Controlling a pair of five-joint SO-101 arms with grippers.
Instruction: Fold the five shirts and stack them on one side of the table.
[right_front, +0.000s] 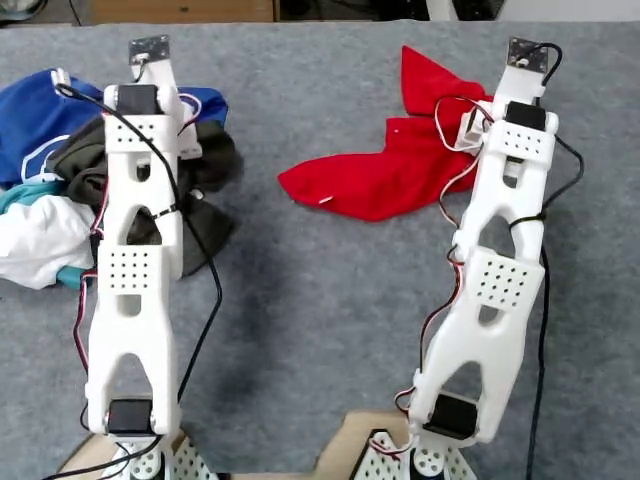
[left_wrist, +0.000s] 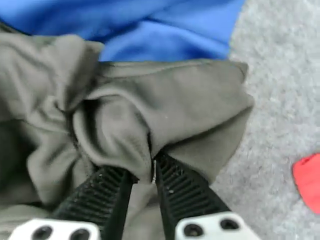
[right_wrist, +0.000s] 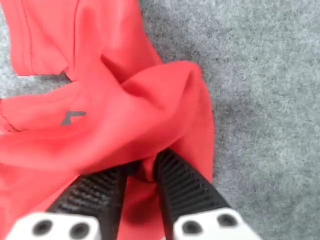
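Left jaws clenched on a fold of the olive shirt (left_wrist: 190, 100), heaped with the blue shirt (left_wrist: 150, 25) at the worktop's (right_front: 330, 300) left side. Right jaws clenched on the red shirt (right_wrist: 125, 100), crumpled well apart at the right.

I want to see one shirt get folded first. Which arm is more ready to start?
Right, probably. The right claw pinches the red shirt, lying alone; the left claw pinches a grey shirt tangled in the pile.

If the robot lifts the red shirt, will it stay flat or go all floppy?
Probably floppy: the red shirt lies crumpled in soft folds. It would likely dangle from the right end effector, which pinches just one fold.
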